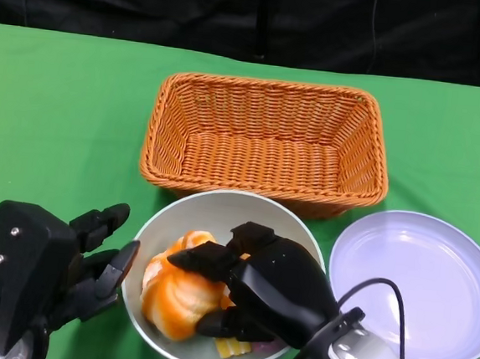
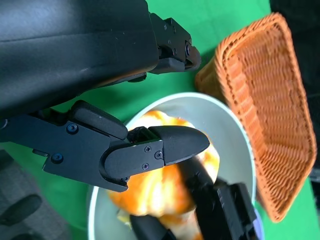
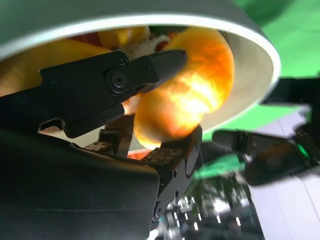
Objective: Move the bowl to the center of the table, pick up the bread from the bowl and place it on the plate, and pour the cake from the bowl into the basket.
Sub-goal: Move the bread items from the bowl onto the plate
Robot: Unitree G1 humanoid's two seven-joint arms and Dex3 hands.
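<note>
Right hand: black, many-fingered right hand down inside the round grey-white bowl, fingers closing over and under the glossy orange-brown bread roll — not yet a firm hold, seen from both sides in the right wrist view.
Left hand: black left hand beside the bowl's left rim, fingers spread, reaching over the rim's edge, nothing held.
Bread: bread roll low in the bowl, between the right hand's closing fingers, not yet clear of the rim.
Cake: small yellow and pink piece of cake peeking out under the right hand, at the bowl's near side.
Bowl: near edge of the green-covered worktop, middle of the scene, just in front of the basket.
Basket: rectangular orange woven wicker basket right behind the bowl, nearly touching it.
Plate: round pale lilac plate to the bowl's right, just beside it.
</note>
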